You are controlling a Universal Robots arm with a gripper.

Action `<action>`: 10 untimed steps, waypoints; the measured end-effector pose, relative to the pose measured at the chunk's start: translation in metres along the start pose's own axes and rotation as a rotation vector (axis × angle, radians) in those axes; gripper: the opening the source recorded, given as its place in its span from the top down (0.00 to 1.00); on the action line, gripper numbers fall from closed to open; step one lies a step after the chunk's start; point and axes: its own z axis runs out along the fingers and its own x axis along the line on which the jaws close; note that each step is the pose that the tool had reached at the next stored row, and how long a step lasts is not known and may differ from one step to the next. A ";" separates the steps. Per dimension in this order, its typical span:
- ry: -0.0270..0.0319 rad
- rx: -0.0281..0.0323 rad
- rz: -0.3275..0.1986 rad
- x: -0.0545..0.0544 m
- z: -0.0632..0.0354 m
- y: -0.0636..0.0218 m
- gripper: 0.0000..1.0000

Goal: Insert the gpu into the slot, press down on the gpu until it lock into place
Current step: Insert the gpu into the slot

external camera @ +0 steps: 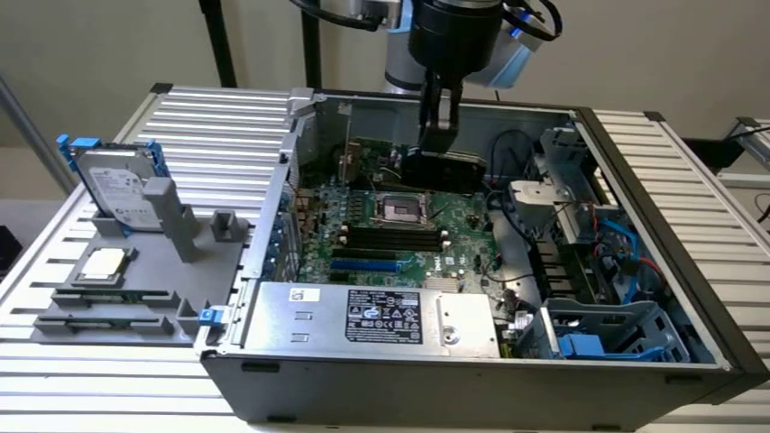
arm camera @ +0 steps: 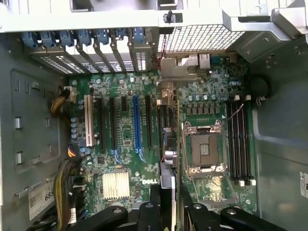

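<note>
The gpu point(external camera: 443, 170), a small black glossy card, hangs over the motherboard inside the open computer case, just in front of the CPU socket point(external camera: 403, 209). My gripper point(external camera: 441, 149) comes straight down from above and is shut on the card's top. In the wrist view the gpu point(arm camera: 167, 144) appears edge-on between my dark fingers point(arm camera: 144, 216), its metal bracket point(arm camera: 180, 72) toward the case's rear slot covers. It sits above the board, between the CPU socket point(arm camera: 202, 151) and the expansion slots. The long blue slot point(arm camera: 137, 122) and the black slots beside it are unoccupied; the blue slot point(external camera: 364, 266) lies nearer the case front.
A silver labelled power-supply box point(external camera: 373, 316) fills the case front. Memory slots point(external camera: 391, 239) lie before the socket. Cables and a blue drive cage point(external camera: 601, 334) crowd the exterior view's right. A grey fixture point(external camera: 121, 289) with a hard drive point(external camera: 114, 189) stands outside the case.
</note>
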 end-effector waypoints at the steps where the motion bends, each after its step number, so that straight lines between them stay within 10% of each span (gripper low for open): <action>1: -0.0017 -0.0002 -0.003 0.002 0.0011 0.0001 0.74; 10: -0.0142 -0.0019 -0.024 0.022 0.0099 0.0004 0.74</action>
